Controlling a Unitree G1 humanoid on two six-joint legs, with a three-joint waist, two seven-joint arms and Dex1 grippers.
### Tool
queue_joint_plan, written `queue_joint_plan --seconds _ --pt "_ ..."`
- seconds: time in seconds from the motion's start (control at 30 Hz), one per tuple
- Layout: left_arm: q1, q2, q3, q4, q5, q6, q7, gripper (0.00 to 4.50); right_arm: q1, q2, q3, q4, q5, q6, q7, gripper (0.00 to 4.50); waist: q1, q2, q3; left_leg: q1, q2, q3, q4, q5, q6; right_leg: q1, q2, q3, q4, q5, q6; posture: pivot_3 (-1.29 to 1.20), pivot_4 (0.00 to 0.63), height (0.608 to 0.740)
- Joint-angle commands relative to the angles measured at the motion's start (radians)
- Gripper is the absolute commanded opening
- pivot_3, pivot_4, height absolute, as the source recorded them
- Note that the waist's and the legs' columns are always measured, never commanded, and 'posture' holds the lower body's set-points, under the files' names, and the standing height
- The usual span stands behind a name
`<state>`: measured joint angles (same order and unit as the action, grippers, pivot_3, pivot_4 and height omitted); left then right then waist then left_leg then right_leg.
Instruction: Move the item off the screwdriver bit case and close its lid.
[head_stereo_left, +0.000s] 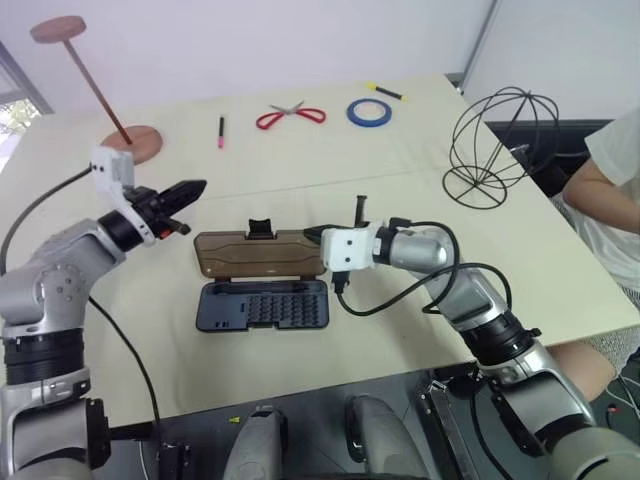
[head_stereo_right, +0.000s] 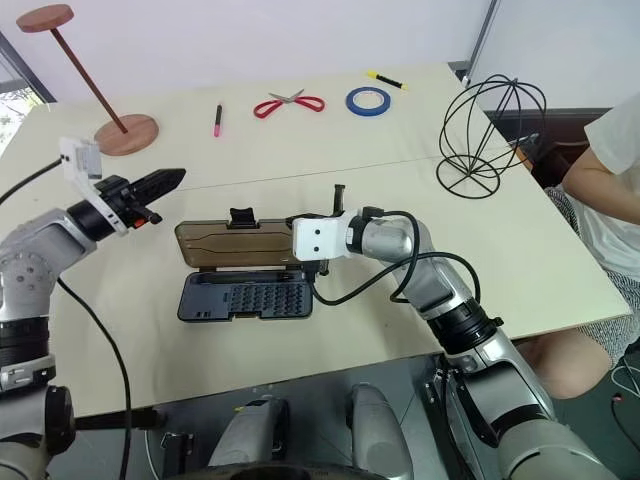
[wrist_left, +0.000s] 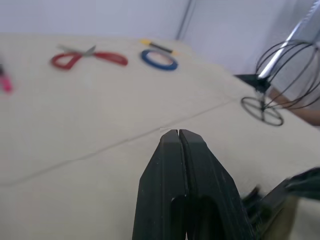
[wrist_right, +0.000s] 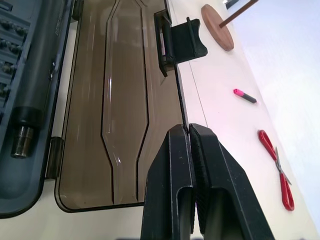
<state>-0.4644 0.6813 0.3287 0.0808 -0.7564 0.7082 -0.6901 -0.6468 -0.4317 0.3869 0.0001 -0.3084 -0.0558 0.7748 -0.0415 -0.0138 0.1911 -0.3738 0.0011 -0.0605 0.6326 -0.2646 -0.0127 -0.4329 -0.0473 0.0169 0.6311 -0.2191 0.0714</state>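
The item (head_stereo_left: 495, 150), a black wire sphere frame, stands on the table at the far right, well apart from the screwdriver bit case. The case lies open in the middle. Its dark grey-blue tray (head_stereo_left: 262, 305) is nearest me, and the lid (head_stereo_left: 255, 255), smoky brown, lies flat behind it with the black latch tab (wrist_right: 182, 42) sticking up. My right gripper (wrist_right: 189, 127) is shut with nothing in it, its tips by the lid's far long edge near the right end. My left gripper (head_stereo_left: 197, 188) is shut and empty, up in the air left of the case.
Red scissors (head_stereo_left: 290, 115), a blue tape roll (head_stereo_left: 369, 111), a pink marker (head_stereo_left: 221, 132) and a yellow-black pen (head_stereo_left: 388, 92) lie at the back. A wooden stand (head_stereo_left: 135, 140) rises at the back left. A person (head_stereo_left: 610, 200) sits by the right edge.
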Motion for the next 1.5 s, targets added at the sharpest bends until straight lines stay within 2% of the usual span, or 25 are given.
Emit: queue_joint_plan --seconds 0.03,0.43,0.97,1.0,1.03,1.13,1.17,1.27,1.37,1.5 --pt "-0.018 0.017 0.003 0.084 0.051 -0.065 -0.05 0.0 -0.024 0.011 -0.01 -0.035 0.019 -0.018 0.001 0.03 0.002 0.0 0.0 0.0 0.0 0.0 0.0 0.0 0.0 0.0 0.0 0.0 0.0 0.0 0.0 0.0 0.15 0.74" --pt "-0.015 -0.012 -0.08 0.262 0.169 -0.144 -0.196 0.0 -0.025 0.012 -0.009 -0.041 0.021 -0.025 0.014 0.03 0.001 0.0 0.0 0.0 0.0 0.0 0.0 0.0 -0.001 0.0 0.0 0.0 0.0 0.0 0.0 0.0 0.15 0.74" --pt "-0.006 -0.023 -0.11 0.259 0.204 -0.137 -0.263 0.0 -0.035 0.01 -0.018 -0.021 0.029 -0.027 0.029 0.03 0.001 0.0 0.0 0.0 0.0 0.0 0.0 0.0 -0.001 0.0 0.0 0.0 0.0 0.0 0.0 0.0 0.15 0.74" --pt "-0.006 -0.024 -0.11 0.259 0.206 -0.136 -0.264 0.0 -0.037 0.011 -0.018 -0.019 0.029 -0.027 0.03 0.6 0.001 0.0 0.0 0.0 0.0 0.0 0.0 0.0 -0.001 0.0 0.0 0.0 0.0 0.0 0.0 0.0 0.15 0.74" --pt "-0.006 -0.024 -0.109 0.258 0.206 -0.136 -0.264 0.0 -0.039 0.011 -0.018 -0.017 0.03 -0.026 0.03 0.93 0.001 0.0 0.0 0.0 0.0 0.0 0.0 0.0 -0.001 0.0 0.0 0.0 0.0 0.0 0.0 0.0 0.15 0.74" --pt "-0.005 -0.029 -0.102 0.255 0.199 -0.128 -0.261 0.0 -0.045 0.012 -0.02 -0.012 0.041 -0.015 0.038 2.3 0.001 0.0 0.0 0.0 0.0 0.0 0.0 0.0 -0.001 0.0 0.0 0.0 0.0 0.0 0.0 0.0 0.15 0.74" --pt "-0.004 -0.03 -0.1 0.253 0.197 -0.126 -0.259 0.0 -0.047 0.011 -0.021 -0.011 0.044 -0.012 0.04 2.91 0.001 0.0 0.0 0.0 0.0 0.0 0.0 0.0 -0.001 0.0 0.0 0.0 0.0 0.0 0.0 0.0 0.15 0.74" --pt "-0.001 -0.034 -0.1 0.25 0.199 -0.125 -0.26 0.0 -0.061 0.003 -0.02 -0.005 0.029 -0.005 0.037 4.28 0.001 0.0 0.0 0.0 0.0 0.0 0.0 0.0 -0.001 0.0 0.0 0.0 0.0 0.0 0.0 0.0 0.15 0.74" --pt "0.002 -0.036 -0.099 0.244 0.196 -0.121 -0.26 0.0 -0.077 -0.008 -0.033 -0.008 0.044 0.028 0.059 4.41 0.001 0.0 0.0 0.0 0.0 0.0 0.0 0.0 -0.001 0.0 -0.001 0.0 0.0 0.0 0.0 0.0 0.15 0.74" --pt "0.047 -0.03 -0.088 0.161 0.165 -0.078 -0.261 0.0 -0.119 -0.021 -0.15 -0.051 0.213 0.247 0.147 4.41 0.001 0.0 0.0 0.0 0.0 0.0 0.0 0.0 -0.001 0.0 -0.001 0.0 0.0 0.0 0.0 0.0 0.15 0.74"
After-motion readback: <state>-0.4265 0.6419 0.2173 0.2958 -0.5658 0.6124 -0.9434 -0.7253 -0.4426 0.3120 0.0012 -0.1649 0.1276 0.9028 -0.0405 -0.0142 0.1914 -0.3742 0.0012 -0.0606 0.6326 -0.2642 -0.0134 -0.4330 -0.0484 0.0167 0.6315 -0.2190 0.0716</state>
